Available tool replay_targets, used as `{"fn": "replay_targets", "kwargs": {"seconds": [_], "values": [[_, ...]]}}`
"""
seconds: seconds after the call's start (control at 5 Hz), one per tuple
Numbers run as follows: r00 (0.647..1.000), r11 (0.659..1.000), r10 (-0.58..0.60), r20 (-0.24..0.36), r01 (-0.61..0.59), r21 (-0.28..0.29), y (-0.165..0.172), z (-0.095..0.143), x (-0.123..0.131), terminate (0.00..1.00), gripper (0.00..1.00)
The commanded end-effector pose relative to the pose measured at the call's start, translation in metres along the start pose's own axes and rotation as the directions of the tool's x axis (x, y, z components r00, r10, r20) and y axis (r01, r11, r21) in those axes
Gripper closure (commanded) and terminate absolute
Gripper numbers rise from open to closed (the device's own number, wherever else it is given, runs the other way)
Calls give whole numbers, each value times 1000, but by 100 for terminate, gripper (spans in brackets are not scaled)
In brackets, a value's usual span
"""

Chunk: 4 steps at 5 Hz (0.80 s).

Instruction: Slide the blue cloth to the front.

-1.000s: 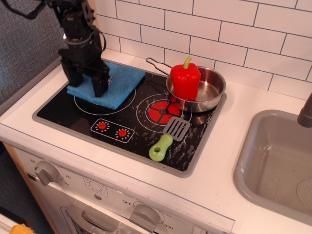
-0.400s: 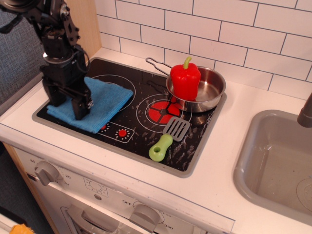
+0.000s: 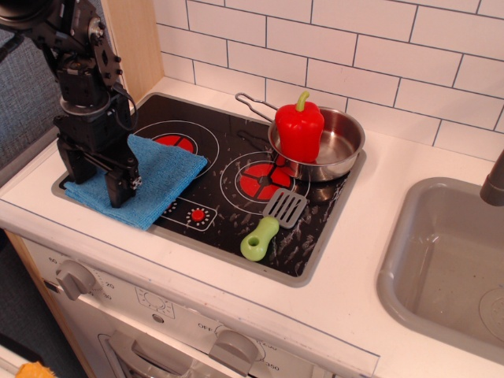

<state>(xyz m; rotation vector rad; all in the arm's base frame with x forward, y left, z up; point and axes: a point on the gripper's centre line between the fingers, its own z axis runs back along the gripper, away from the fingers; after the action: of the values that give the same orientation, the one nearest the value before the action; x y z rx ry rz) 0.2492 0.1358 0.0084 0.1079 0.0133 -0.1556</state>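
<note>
Bright, even light fills the sharp view. White glare streaks the black stovetop (image 3: 236, 213) right of the gripper (image 3: 94, 177), whose own shadow is faint.

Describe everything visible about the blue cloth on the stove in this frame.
The blue cloth is bright blue with a fuzzy, towel-like surface. It lies flat and roughly square at the front left corner of the black cooktop, its front edge reaching the grey rim. It covers part of the left burner ring and hides one of the small red dial markings. The black gripper presses down on its left part, fingers on the fabric. Nothing else touches it.
</note>
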Motion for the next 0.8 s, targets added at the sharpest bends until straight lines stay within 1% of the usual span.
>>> {"fn": "replay_targets", "kwargs": {"seconds": [0.0, 0.2, 0.4, 0.6], "values": [[966, 995, 82, 247, -65, -76, -1, 74, 6, 0, 0], [959, 993, 110, 259, -94, -73, 1, 98, -2, 0, 0], [969, 993, 117, 216, -109, -47, 1, 108, -8, 0, 0], [982, 992, 119, 144, -113, -47, -2, 108, -7, 0, 0]]}}
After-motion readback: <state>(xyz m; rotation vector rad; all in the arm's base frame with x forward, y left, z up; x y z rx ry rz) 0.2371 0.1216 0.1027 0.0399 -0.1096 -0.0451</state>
